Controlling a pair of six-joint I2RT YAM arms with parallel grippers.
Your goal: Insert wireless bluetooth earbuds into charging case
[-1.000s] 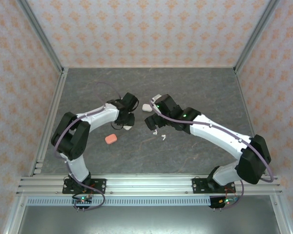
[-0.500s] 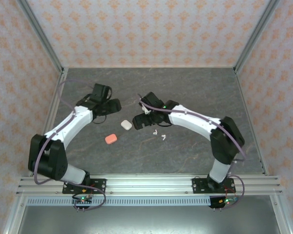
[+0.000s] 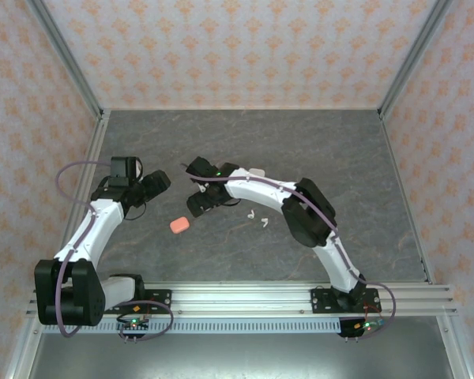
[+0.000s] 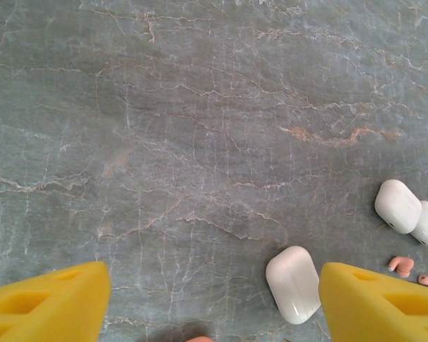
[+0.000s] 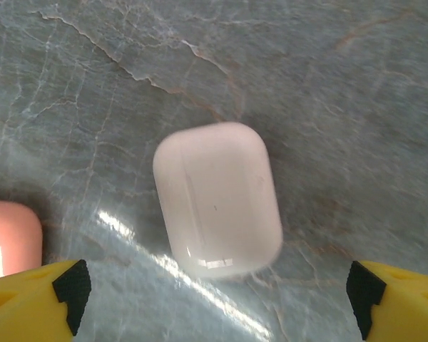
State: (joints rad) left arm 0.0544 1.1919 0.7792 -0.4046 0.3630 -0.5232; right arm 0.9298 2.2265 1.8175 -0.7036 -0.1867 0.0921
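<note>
A shut white charging case [image 5: 217, 199] lies flat on the grey table, ahead of my right gripper [image 5: 217, 310] and in line with the gap between its open yellow fingers [image 5: 36, 299]. From above, the right gripper [image 3: 199, 200] hovers over that spot. My left gripper [image 3: 156, 183] stands open and empty to the left. In its own view the left gripper [image 4: 214, 317] has a white case [image 4: 294, 283] just inside its right finger [image 4: 381, 303]. Two white earbuds [image 3: 250, 213] lie loose right of the right gripper. Two salmon-pink earbuds [image 4: 401, 265] lie at the left wrist view's right edge.
A shut pink case [image 3: 179, 225] lies just in front of the right gripper and shows as the pink case [image 5: 11, 239] at the right wrist view's left edge. Another white case [image 3: 257, 171] sits behind the right forearm. One more white case rests beside it.
The left arm let go of the white case, opened and swung away to the left. The right arm swept left and now sits over that case.
</note>
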